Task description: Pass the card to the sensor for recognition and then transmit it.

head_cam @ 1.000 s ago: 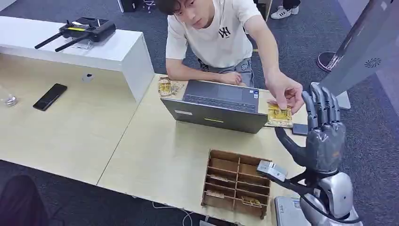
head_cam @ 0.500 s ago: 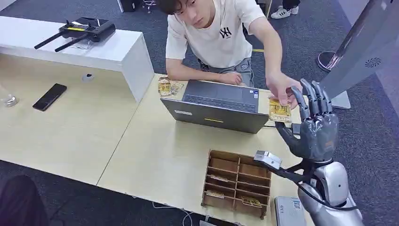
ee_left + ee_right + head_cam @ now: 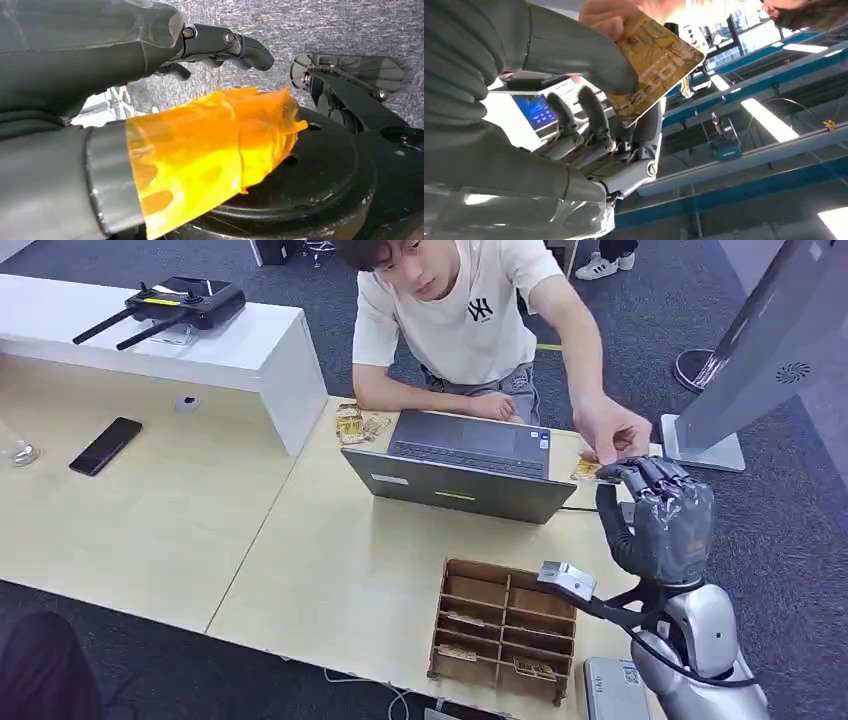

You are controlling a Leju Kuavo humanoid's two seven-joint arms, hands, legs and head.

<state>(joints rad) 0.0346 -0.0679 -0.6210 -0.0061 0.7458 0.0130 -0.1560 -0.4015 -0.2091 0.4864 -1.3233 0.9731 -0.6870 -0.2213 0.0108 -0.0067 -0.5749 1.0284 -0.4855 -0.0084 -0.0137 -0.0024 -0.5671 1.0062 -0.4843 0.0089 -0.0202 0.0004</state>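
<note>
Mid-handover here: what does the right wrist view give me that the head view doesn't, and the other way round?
Right wrist view alone: the gold card's printed face up close, pinched between the thick grey thumb and the darker fingers, with a blue screen behind.

Head view alone: the layout, with the laptop, the wooden divider box, the grey stand at the table's far right corner, and the phone.

Both: the right hand closed around the card, and the person's hand still on it.
</note>
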